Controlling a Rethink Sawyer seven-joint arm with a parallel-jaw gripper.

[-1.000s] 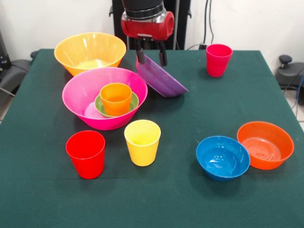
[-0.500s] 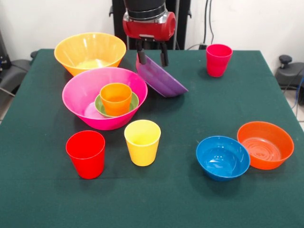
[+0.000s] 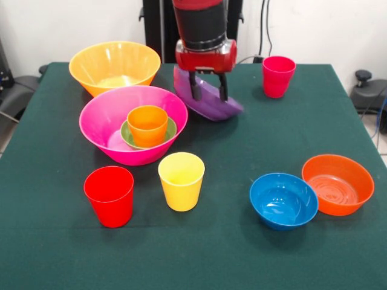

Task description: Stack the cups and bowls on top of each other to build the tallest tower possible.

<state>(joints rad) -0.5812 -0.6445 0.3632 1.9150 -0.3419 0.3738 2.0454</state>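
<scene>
Bowls and cups are scattered over the green bench, and only a small pile has begun: the big hot-pink bowl at centre left holds the small green bowl with the orange cup standing in it. Since a moment ago the gripper has shifted right and lower, from the purple bowl's upper left rim to over its middle. The purple bowl lies tilted just right of the pink one, blurred as if moving. The fingers straddle its rim, but whether they pinch it or have let go I cannot tell. Judging by this, the purple bowl is being repositioned and has not joined the pile. The orange-yellow bowl sits upper left, the crimson cup upper right, the red cup and yellow cup lower left, and the blue bowl and orange bowl touch at lower right.
</scene>
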